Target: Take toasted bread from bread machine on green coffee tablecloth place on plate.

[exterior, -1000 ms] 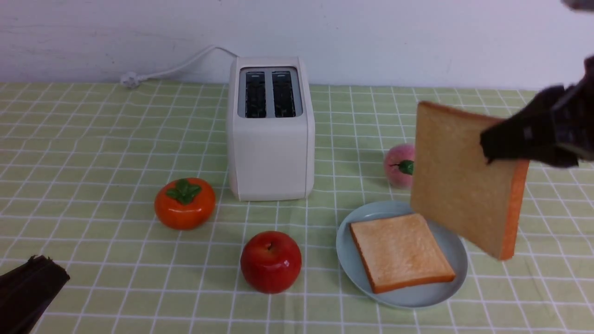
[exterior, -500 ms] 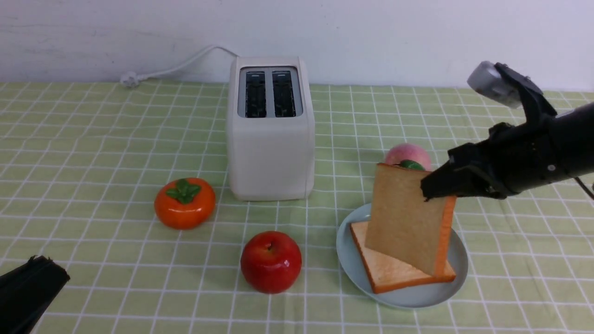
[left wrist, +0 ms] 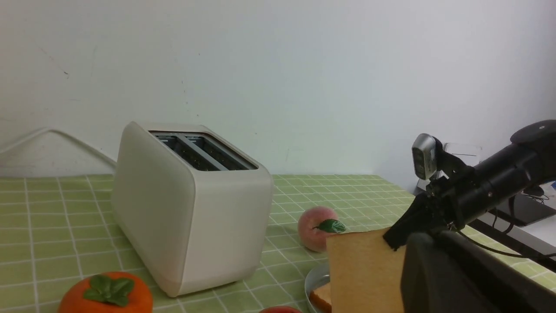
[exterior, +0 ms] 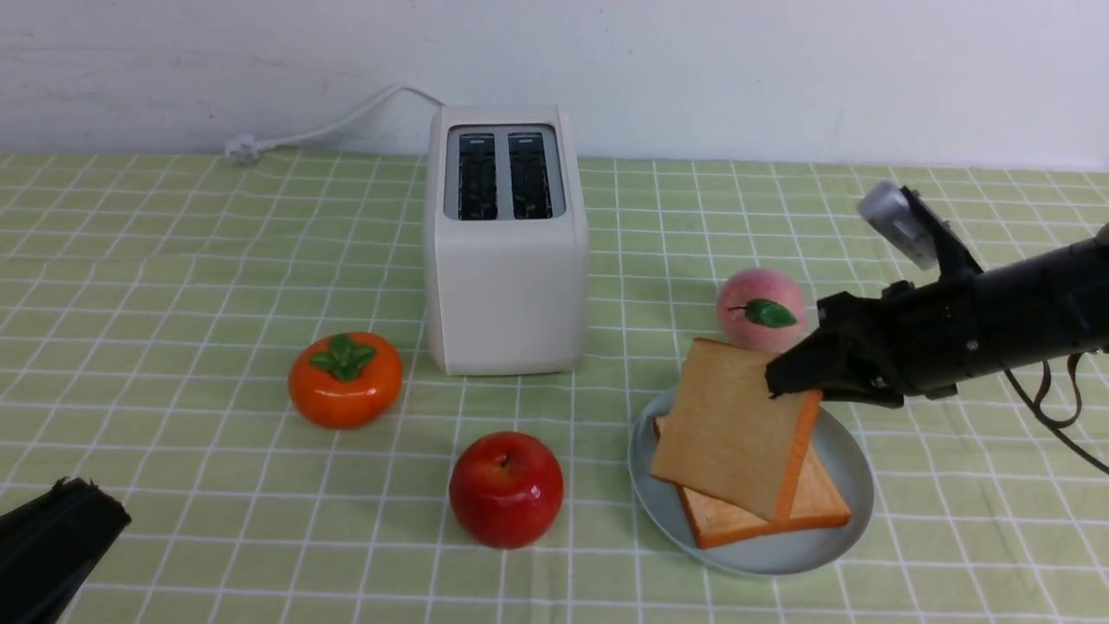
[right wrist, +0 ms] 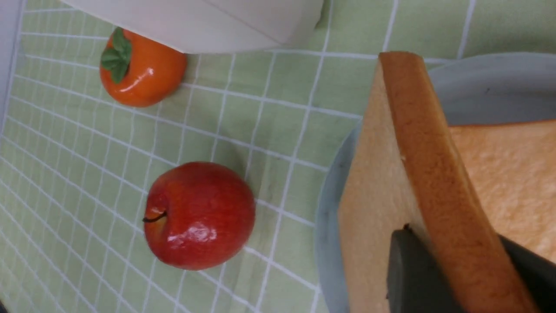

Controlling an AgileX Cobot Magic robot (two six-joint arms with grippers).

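Observation:
The cream bread machine (exterior: pixel 505 243) stands at the back on the green coffee tablecloth (exterior: pixel 173 286), both slots empty. One toasted bread slice (exterior: pixel 819 507) lies flat on the pale blue plate (exterior: pixel 762 555). My right gripper (exterior: pixel 793 381) is shut on the upper corner of the second slice (exterior: pixel 728 433), which is tilted low over the first, its lower edge at or just above it. The right wrist view shows the fingers either side of its crust (right wrist: pixel 417 174). My left gripper (exterior: pixel 52 546) rests at the front left, far from the plate; its jaws are shut.
A red apple (exterior: pixel 506 490) sits left of the plate. An orange persimmon (exterior: pixel 345 380) is front left of the toaster. A pink peach (exterior: pixel 761 309) lies just behind the plate. The white power cord (exterior: pixel 329 126) runs along the back wall.
My right gripper has come down and to the left with the second slice, from high right of the plate to low over the first slice. The slice tipped flatter. The left arm has not moved.

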